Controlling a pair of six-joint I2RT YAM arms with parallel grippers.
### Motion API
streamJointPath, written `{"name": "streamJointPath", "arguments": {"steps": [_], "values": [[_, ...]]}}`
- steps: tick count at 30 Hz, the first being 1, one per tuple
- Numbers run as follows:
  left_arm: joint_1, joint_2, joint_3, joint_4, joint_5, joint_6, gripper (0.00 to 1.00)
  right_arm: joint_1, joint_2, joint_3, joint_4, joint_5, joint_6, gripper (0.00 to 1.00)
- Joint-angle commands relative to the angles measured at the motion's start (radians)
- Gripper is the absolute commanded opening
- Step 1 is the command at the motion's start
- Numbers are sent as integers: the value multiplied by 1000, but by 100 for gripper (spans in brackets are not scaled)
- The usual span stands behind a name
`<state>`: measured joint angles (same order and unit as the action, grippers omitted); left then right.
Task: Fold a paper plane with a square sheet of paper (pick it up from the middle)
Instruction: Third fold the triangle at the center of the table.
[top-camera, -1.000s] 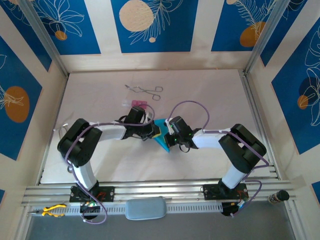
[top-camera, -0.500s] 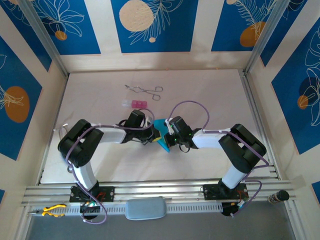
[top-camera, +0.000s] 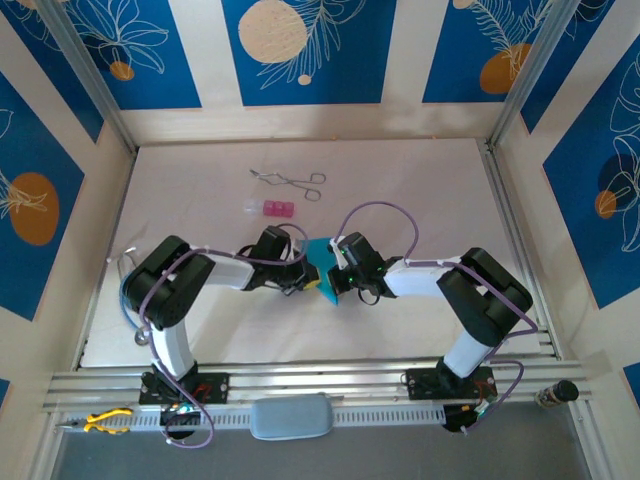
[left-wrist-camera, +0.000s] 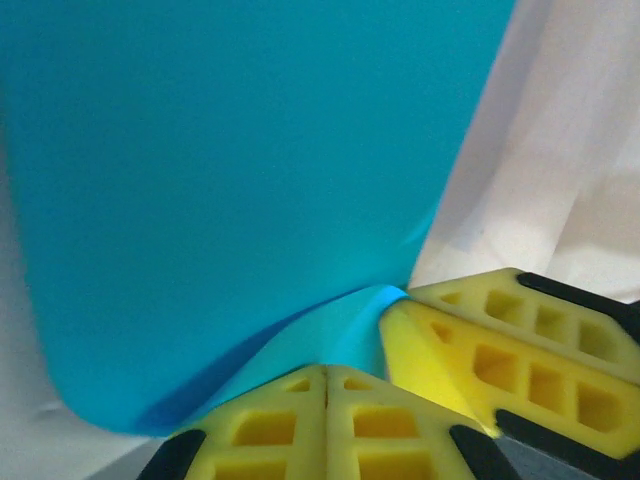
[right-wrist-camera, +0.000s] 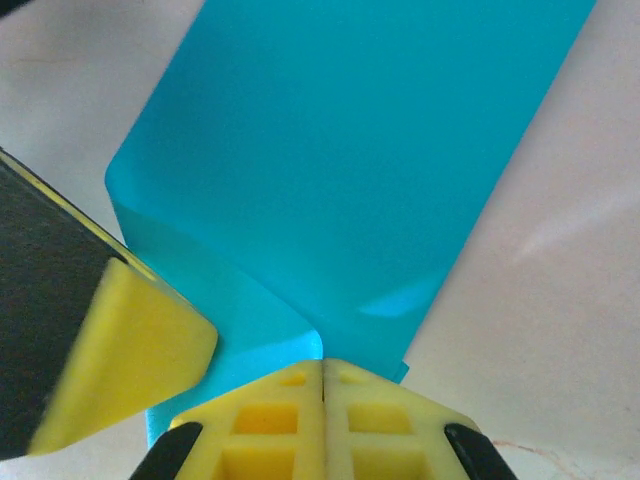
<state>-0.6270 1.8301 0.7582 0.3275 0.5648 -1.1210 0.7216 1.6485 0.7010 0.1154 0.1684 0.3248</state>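
The cyan sheet of paper (top-camera: 322, 258), folded into a pointed wedge, lies at the middle of the table between my two grippers. My left gripper (top-camera: 308, 274) is shut, its yellow tips (left-wrist-camera: 327, 385) pinching the paper (left-wrist-camera: 230, 180). From the right, my right gripper (top-camera: 336, 276) meets it tip to tip. It is shut too, and a crease of the paper (right-wrist-camera: 350, 170) runs straight into its closed pads (right-wrist-camera: 322, 372). In the left wrist view a raised flap (left-wrist-camera: 340, 325) climbs to the right gripper's fingers (left-wrist-camera: 500, 350).
Metal forceps (top-camera: 290, 181) and a small pink block (top-camera: 272, 208) lie on the white cloth (top-camera: 420, 190) behind the grippers. Aluminium posts and patterned walls bound the table on three sides. Yellow-handled pliers (top-camera: 100, 421) sit on the front rail at the left.
The left arm has shifted a little right and towards the near edge, bringing its gripper closer onto the paper. The right arm and the paper have hardly moved.
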Motion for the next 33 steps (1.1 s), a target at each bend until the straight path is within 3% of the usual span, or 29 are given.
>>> {"name": "streamJointPath", "arguments": {"steps": [1, 6, 10, 16, 22, 26, 33], "values": [[-8, 20, -19, 11, -32, -2, 4, 9, 25, 13, -24, -14, 14, 1], [-8, 8, -22, -33, -57, 12, 4, 9, 10, 28, -39, -10, 15, 5], [-9, 7, -23, -42, -66, 15, 4, -4, -61, 40, -74, 7, 59, 19], [-9, 3, -22, -45, -79, 14, 3, -104, -192, 46, -193, -164, 215, 31], [-10, 6, -20, -36, -84, 7, 3, -128, -208, 46, -250, -470, 366, 20], [-9, 9, -19, -32, -82, 5, 3, -73, -176, 35, -242, -464, 417, 10], [-10, 14, -20, -24, -79, 3, 3, -9, -66, 93, -292, -386, 411, 4]]}}
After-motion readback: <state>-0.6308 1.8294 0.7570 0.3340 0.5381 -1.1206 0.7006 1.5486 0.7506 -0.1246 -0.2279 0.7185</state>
